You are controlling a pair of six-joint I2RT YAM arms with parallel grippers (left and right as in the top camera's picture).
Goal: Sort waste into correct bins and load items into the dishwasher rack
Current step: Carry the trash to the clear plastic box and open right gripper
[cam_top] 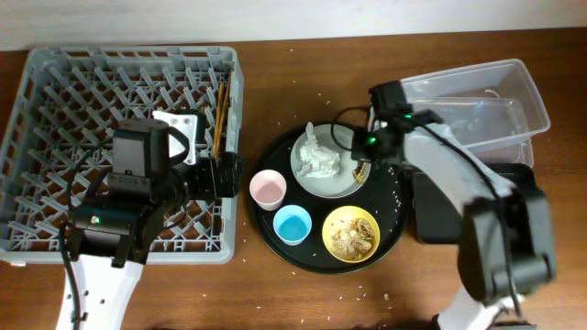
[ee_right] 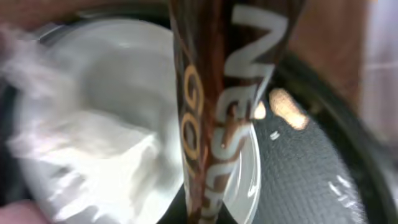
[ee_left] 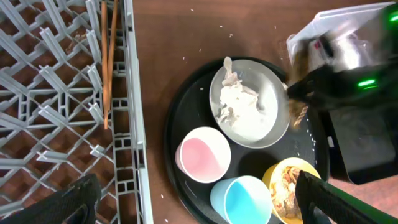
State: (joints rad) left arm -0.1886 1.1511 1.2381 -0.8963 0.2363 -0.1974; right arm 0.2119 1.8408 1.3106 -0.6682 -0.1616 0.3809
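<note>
Left end of desk: dishwasher rack [cam_top: 128, 55] fills the far-left corner and reaches almost to the near edge. A pair of wooden chopsticks [cam_top: 220, 115] lies in its right-hand column.

Left gripper [cam_top: 229, 174] hangs over the rack's right rim. Its fingers [ee_left: 74, 202] are spread wide in the wrist view, with nothing between them.

Centre of desk: round black tray [cam_top: 390, 215] carries a pink cup [cam_top: 268, 190], a light-blue cup [cam_top: 292, 225], a grey-green plate [cam_top: 344, 183] and a yellow bowl [cam_top: 352, 210]. Crumpled tissue [cam_top: 316, 156] sits on the plate. Tan food scraps [cam_top: 350, 236] lie in the bowl.

Right gripper [cam_top: 364, 165] is at the plate's right rim, clamped on a brown foil wrapper [ee_right: 211, 112] with gold and white lettering. The wrapper hangs upright over the rim.

Right end: clear tub [cam_top: 514, 82] in the far-right corner. The black rectangular tray [cam_top: 436, 215] is just in front of it, partly under the right arm.
</note>
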